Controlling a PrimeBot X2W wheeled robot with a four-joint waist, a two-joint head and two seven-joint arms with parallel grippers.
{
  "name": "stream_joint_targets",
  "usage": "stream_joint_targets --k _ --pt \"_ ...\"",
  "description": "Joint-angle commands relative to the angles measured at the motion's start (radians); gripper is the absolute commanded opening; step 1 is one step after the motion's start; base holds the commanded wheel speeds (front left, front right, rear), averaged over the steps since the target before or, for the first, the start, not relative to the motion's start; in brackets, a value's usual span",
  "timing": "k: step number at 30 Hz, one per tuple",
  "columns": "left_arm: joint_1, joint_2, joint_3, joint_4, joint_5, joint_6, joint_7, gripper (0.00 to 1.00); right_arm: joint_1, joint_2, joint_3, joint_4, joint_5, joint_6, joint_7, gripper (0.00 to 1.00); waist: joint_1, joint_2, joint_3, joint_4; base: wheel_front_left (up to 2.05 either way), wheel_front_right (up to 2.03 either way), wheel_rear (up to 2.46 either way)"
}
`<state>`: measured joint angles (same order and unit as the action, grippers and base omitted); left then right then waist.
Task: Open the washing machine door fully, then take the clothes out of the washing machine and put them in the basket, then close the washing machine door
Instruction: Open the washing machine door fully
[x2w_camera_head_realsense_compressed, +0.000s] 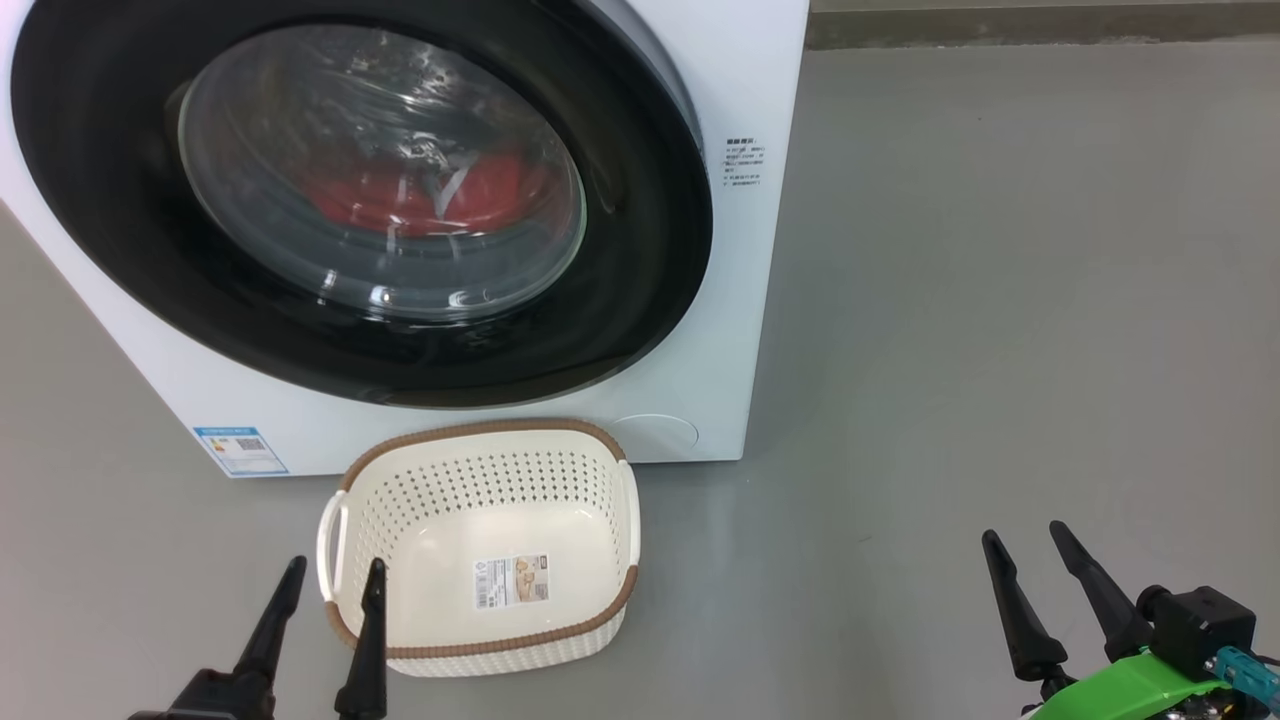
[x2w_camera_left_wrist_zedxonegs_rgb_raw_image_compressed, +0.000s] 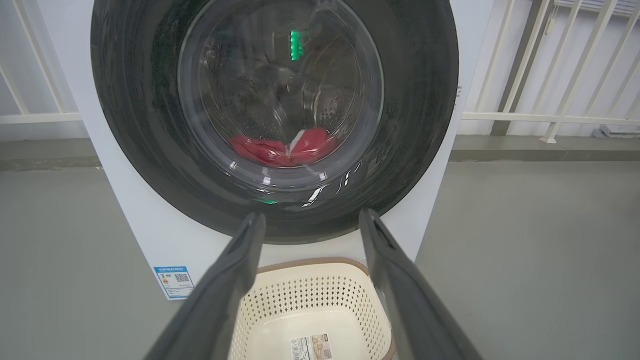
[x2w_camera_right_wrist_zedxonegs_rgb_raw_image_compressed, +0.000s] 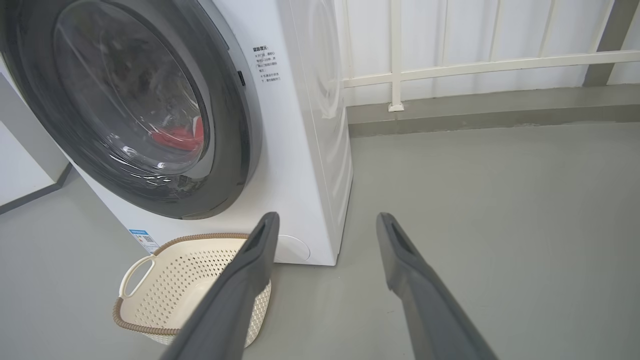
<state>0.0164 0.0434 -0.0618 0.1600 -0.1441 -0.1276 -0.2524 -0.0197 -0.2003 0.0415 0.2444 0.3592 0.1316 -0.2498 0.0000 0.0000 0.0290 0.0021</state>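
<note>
Against the far side of the grey floor (x2w_camera_head_realsense_compressed: 1000, 300) stands the white washing machine (x2w_camera_head_realsense_compressed: 750, 80). Its top and left side are cut off by the edge of the head view. The round door (x2w_camera_head_realsense_compressed: 300, 150) lies shut, flat on the machine's front, and part of its black rim runs out of the picture at the top left. Through the bulging glass the red clothes (x2w_camera_head_realsense_compressed: 420, 200) show low in the drum, crossed by a white band. Glare and reflections on the glass blur them, so how many pieces there are cannot be told.

The basket (x2w_camera_head_realsense_compressed: 480, 490) sits on the floor just in front of the machine's bottom edge, below the door, with only a paper label (x2w_camera_head_realsense_compressed: 512, 580) on its bottom. A blue label (x2w_camera_head_realsense_compressed: 240, 450) marks the machine's lower left corner. The small printed text (x2w_camera_head_realsense_compressed: 743, 163) beside the door is too fine to read.

The left gripper (x2w_camera_head_realsense_compressed: 337, 565) is at the basket's near left corner, fingers spread and holding nothing. One finger overlaps the basket's rim, and contact cannot be judged. In the left wrist view these fingers hide the basket's sides. The right gripper (x2w_camera_head_realsense_compressed: 1024, 533) is over bare floor well to the right, also spread and empty, its green arm cut off at the corner. A white railing (x2w_camera_right_wrist_zedxonegs_rgb_raw_image_compressed: 475, 67) runs behind the machine.
</note>
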Motion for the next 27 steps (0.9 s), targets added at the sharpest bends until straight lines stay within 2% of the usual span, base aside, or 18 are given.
stream_joint_targets --k 1,2,3,4,5,6,15,20,27 --pt "-0.014 0.016 0.033 -0.025 -0.005 -0.003 -0.009 1.0 -0.006 -0.012 0.022 -0.028 -0.007 -0.001 -0.012 1.0 0.0 0.0 -0.002 0.0 0.0 0.0 0.0" --pt "-0.013 0.015 0.034 -0.026 -0.005 -0.003 -0.009 1.0 -0.008 -0.012 0.024 -0.028 -0.006 -0.001 -0.012 0.8 0.0 0.0 -0.003 0.0 0.0 0.0 0.0" --pt "-0.012 0.015 0.033 -0.026 -0.004 -0.003 -0.009 1.0 -0.011 -0.012 0.026 -0.029 -0.003 -0.001 -0.012 0.45 0.0 0.0 -0.004 0.001 0.0 0.0 0.0" --pt "-0.011 0.015 0.033 -0.027 -0.003 -0.003 -0.009 1.0 -0.013 -0.012 0.027 -0.03 0.0 -0.001 -0.012 0.23 0.0 0.0 -0.004 0.001 0.0 0.0 0.0" --pt "-0.011 0.015 0.033 -0.027 -0.003 -0.003 -0.009 1.0 -0.013 -0.012 0.027 -0.03 0.0 -0.001 -0.012 0.23 0.0 0.0 -0.004 0.001 0.0 0.0 0.0" --pt "-0.011 0.015 0.033 -0.029 -0.002 -0.003 -0.009 1.0 -0.016 -0.013 0.028 -0.032 0.002 -0.001 -0.012 0.0 0.0 0.0 -0.005 0.002 0.0 0.0 0.0" --pt "-0.019 0.012 0.02 -0.041 -0.006 -0.003 -0.009 1.0 -0.098 -0.02 0.057 -0.038 0.085 -0.001 -0.012 0.0 0.0 0.0 0.009 0.016 0.0 0.0 0.0" --pt "-0.036 0.01 0.009 -0.054 -0.008 -0.003 -0.009 1.0 -0.207 -0.022 0.081 -0.031 0.181 -0.001 -0.012 0.0 0.0 0.0 0.039 0.025 0.0 0.0 0.0" --pt "-0.076 0.009 -0.02 -0.067 -0.012 -0.003 -0.009 1.0 -0.379 -0.062 0.137 0.03 0.215 -0.001 -0.012 0.0 0.0 0.0 0.092 0.062 0.0 0.0 0.0"
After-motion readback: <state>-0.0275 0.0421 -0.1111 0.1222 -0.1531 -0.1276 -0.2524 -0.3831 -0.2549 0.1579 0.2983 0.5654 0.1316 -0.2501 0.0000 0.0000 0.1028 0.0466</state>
